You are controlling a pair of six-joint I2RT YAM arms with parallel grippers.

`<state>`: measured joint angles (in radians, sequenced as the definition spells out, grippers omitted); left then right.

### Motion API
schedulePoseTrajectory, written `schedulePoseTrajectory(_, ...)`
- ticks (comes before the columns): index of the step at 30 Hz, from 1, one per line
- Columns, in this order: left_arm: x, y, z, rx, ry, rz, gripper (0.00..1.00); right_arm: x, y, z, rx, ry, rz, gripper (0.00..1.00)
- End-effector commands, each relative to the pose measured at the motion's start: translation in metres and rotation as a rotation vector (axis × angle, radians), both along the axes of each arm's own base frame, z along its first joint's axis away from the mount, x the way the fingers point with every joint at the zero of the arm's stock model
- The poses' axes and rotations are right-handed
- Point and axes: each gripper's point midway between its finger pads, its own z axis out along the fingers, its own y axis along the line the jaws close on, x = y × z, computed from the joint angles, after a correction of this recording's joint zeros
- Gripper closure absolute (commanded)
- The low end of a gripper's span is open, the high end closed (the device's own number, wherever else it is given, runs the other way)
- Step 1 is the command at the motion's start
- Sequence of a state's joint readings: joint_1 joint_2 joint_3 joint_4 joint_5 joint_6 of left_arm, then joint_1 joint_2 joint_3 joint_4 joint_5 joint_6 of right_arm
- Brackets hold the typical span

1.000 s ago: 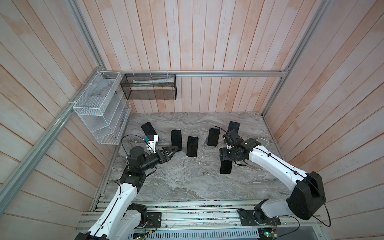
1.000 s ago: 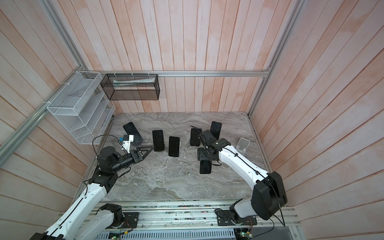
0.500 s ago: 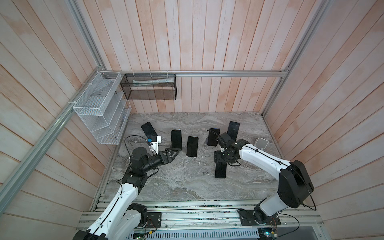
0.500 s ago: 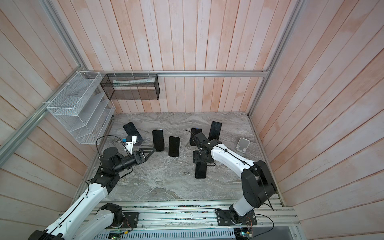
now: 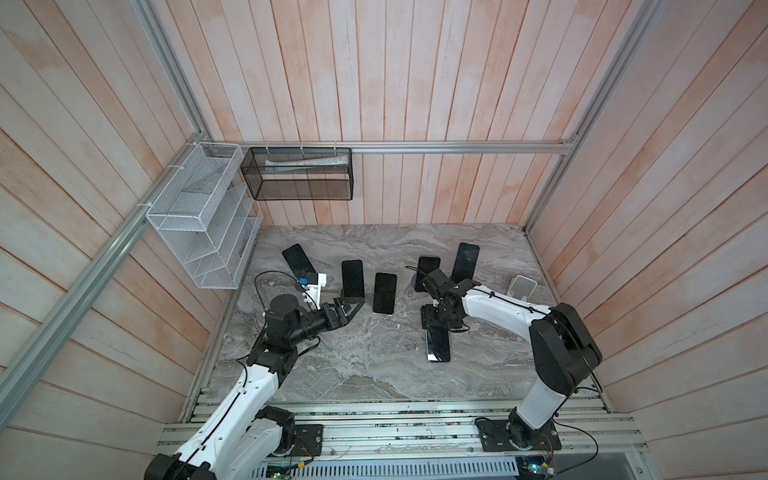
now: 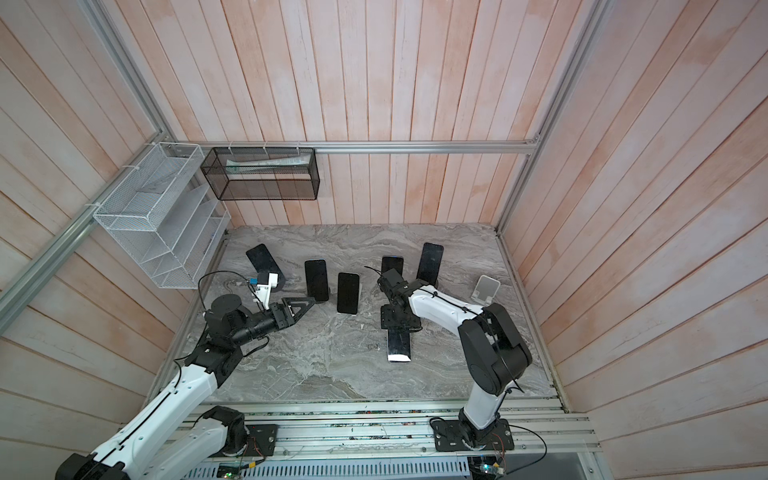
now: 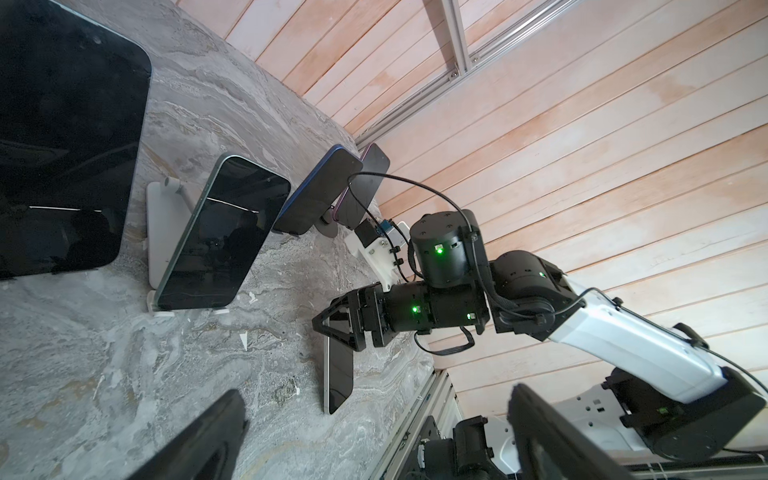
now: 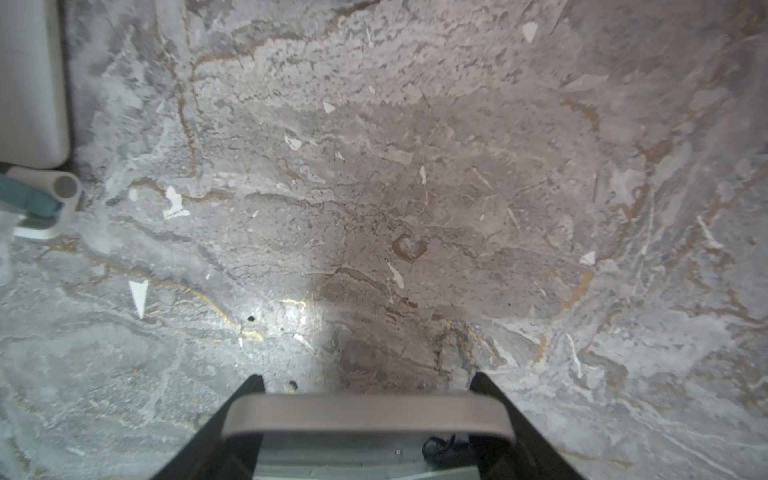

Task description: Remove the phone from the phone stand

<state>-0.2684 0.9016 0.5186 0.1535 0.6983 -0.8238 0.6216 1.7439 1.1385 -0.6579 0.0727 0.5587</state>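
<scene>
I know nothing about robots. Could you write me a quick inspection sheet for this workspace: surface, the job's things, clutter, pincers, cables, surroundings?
Surface: grey marble tabletop.
Job's things: five standing phones propped on stands along the back; a sixth phone held over the table; one white stand empty.
Clutter: small white flecks on the marble, nothing else seen.
Pincers: left pincer open, holding nothing; right pincer shut on the sixth phone.
Cables: black cable arcs over the right arm's wrist; thin wires along the base rail.
Surroundings: plank walls, white wire rack, black mesh basket.
</scene>
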Motion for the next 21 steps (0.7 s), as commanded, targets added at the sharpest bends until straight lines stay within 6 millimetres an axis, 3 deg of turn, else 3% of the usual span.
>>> schedulePoseTrajectory(1, 0.003, 0.0, 0.006, 0.026, -0.03, 0.005, 0.0, 0.007, -0.001, -0.005, -0.032, -0.035, -0.037, 0.4)
schedulePoseTrajectory(15, -0.001, -0.001, -0.009, 0.046, -0.004, -0.015, 0.0, -0.006, 0.0, -0.039, -0.104, 0.026, -0.027, 0.34)
schedulePoseTrajectory(21, -0.004, 0.0, -0.005, 0.064, 0.015, -0.015, 0.0, -0.012, 0.007, -0.041, -0.069, 0.04, -0.02, 0.27)
